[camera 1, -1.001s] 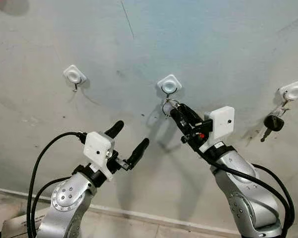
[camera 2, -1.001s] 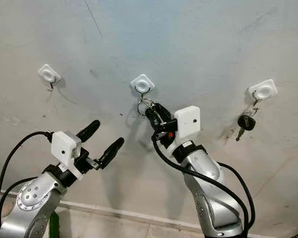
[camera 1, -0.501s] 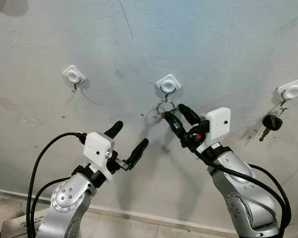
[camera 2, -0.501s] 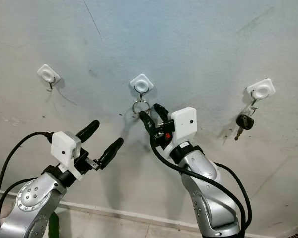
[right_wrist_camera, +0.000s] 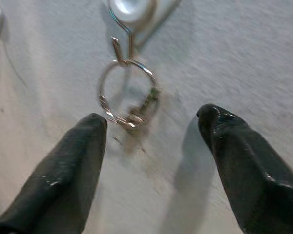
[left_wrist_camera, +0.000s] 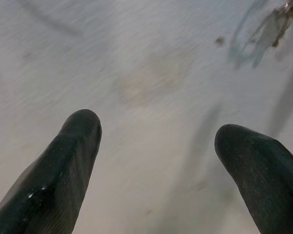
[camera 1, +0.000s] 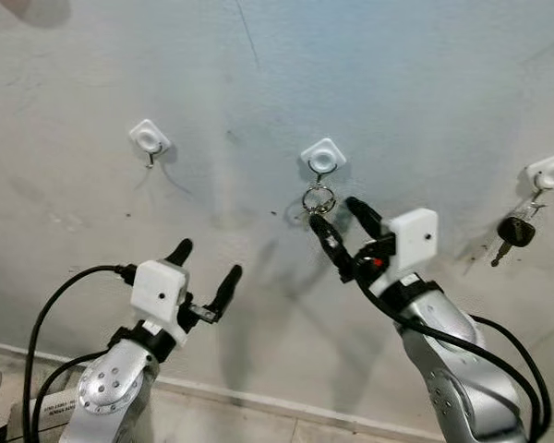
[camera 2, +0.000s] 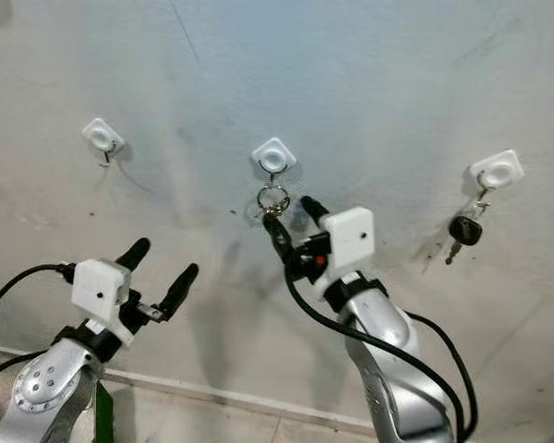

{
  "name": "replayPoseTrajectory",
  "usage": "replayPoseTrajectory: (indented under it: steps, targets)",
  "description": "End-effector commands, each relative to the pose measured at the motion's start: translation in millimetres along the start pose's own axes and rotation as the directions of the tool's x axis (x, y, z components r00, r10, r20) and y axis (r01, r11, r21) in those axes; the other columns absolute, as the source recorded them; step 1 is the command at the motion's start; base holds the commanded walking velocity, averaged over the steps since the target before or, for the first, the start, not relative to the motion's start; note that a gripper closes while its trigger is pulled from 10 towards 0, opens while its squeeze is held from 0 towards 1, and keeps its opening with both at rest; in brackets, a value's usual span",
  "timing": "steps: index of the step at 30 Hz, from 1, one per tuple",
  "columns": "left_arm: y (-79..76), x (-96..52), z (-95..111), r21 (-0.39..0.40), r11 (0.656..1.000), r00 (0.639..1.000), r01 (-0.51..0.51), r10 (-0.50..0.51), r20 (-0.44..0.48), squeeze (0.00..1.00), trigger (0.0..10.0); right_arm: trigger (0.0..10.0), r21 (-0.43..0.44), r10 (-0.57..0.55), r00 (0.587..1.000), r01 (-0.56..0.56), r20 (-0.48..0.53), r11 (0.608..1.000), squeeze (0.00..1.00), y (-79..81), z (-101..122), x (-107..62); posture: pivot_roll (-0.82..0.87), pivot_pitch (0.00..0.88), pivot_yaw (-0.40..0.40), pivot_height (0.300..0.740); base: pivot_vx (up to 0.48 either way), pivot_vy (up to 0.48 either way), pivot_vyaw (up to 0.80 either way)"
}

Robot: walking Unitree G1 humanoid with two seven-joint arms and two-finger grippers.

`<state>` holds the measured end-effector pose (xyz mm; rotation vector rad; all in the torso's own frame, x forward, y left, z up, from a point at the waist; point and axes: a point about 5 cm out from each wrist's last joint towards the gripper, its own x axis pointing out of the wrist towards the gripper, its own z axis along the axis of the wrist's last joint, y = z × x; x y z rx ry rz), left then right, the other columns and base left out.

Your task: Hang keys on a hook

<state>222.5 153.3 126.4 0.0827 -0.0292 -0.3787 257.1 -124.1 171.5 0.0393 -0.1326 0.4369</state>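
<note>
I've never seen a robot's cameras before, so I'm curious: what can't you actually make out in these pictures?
- Key ring on the middle hook: the right wrist view is blurred, so what hangs from the ring is unclear; in the eye views it is too small.
- Dark key on the right-hand hook: too small to read any detail.
- Left wrist view: motion blur smears the wall; the ring is cut off at the corner.
</note>
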Motion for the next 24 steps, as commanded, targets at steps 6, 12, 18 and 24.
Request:
replayPoseTrajectory:
  steps: [6, 12, 18, 24]
  targets:
    - [4.0, -8.3, 3.3, 0.023, 0.999, 0.999, -0.04, 0.041, -0.006, 0.0, 10.0, 10.0, -0.065, -0.188, 0.977, 0.182, -0.098, 0.981, 1.0, -27.5, -11.9, -33.7, 0.04, 0.0, 0.05, 0.74, 0.0, 0.0, 0.0]
    - [6.6, -12.6, 3.1, 0.058, 0.994, 0.995, -0.092, 0.093, -0.02, 0.0, 10.0, 10.0, -0.063, -0.215, 0.967, 0.208, -0.137, 0.976, 1.0, -24.6, -14.3, -45.2, 0.04, 0.0, 0.05, 0.74, 0.0, 0.0, 0.0]
    - [11.5, -21.0, 0.2, 0.08, 0.982, 0.983, -0.172, 0.176, -0.051, 0.0, 10.0, 10.0, -0.066, -0.298, 0.941, 0.291, -0.162, 0.955, 0.72, -25.7, -15.7, -63.2, 0.04, 0.006, 0.04, 0.74, 0.0, 0.0, 0.0]
    - [12.9, -18.2, -2.9, 0.089, 0.976, 0.976, -0.197, 0.204, -0.073, 0.0, 10.0, 10.0, -0.038, -0.351, 0.919, 0.35, -0.179, 0.936, 0.0, -31.2, -18.8, -61.0, 0.04, 0.0, 0.038, 0.74, 0.0, 0.0, 0.0]
